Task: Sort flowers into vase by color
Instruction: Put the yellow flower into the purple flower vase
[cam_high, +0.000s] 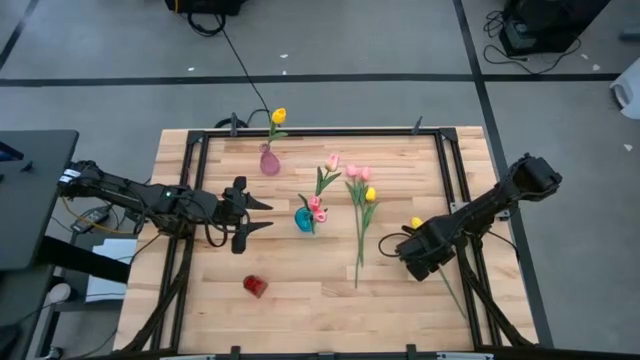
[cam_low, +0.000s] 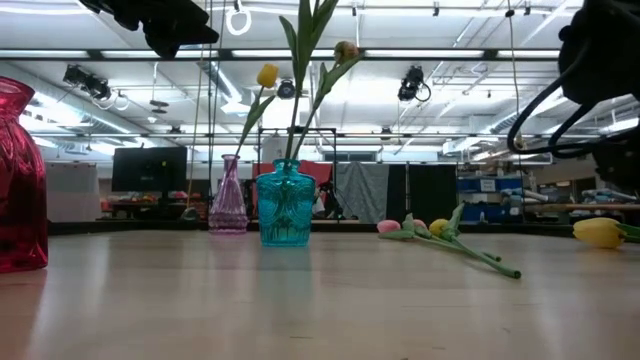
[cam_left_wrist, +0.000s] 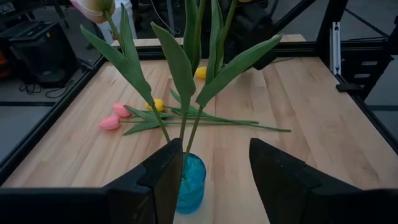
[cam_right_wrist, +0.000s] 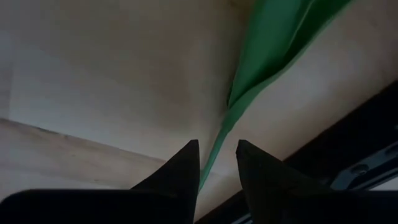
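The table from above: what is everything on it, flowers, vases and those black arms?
Teal vase: one, table middle, holding pink tulips.
Pink vase: one, far side, holding one yellow tulip.
Red vase: one, near side, no flowers.
Loose tulips: a few, pink and yellow, lying right of the teal vase.
Yellow tulip: one, lying by the right arm, stem between its fingers.
Table: one, light wood.
Left tool: open, beside the teal vase.
Right tool: low over the table, around a green stem.
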